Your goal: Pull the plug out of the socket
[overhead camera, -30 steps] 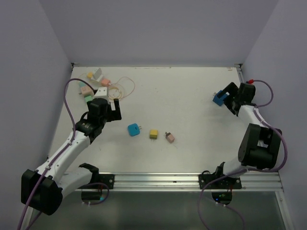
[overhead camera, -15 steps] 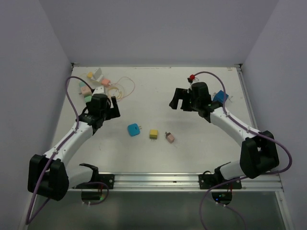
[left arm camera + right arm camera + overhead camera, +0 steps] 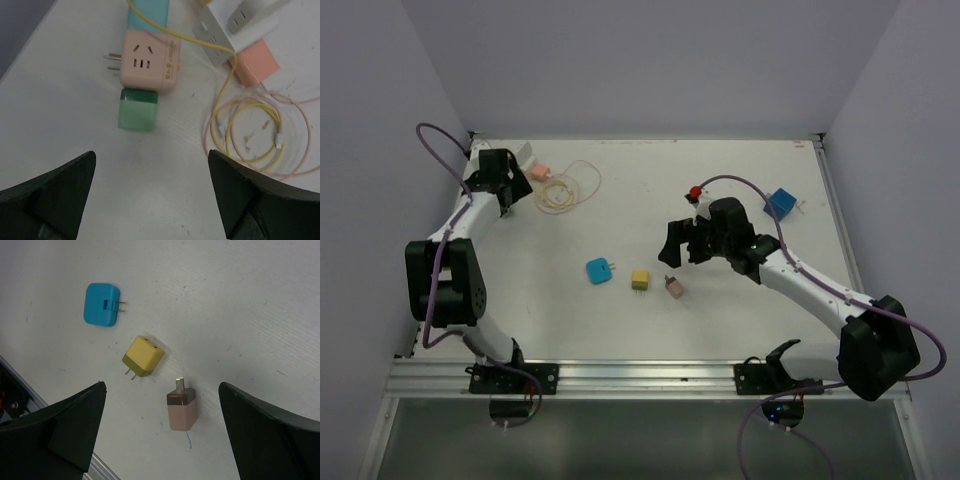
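Reaching into the far-left corner of the table [image 3: 720,170], having swung there within the last second, with the left gripper [image 3: 150,170] spread wide and gripping nothing. Hanging just short of the pink socket [image 3: 149,60], with the green plug [image 3: 137,107] seated in its near face, apparently the pair to be parted. Crowding close around these: a teal block [image 3: 147,12], a white adapter [image 3: 235,25], a salmon charger [image 3: 256,62] and coiled cables [image 3: 250,132].

Meanwhile bringing the right gripper [image 3: 161,390] in from the far-right edge, away from the blue cube [image 3: 780,203], and hovering it, fingers apart and empty, over three loose plugs mid-table: blue plug [image 3: 102,305], yellow plug [image 3: 142,356], pale pink plug [image 3: 181,412].

Probably lining up the left side for the grasp, perhaps needing the right to steady the socket.

Showing no containers anywhere.
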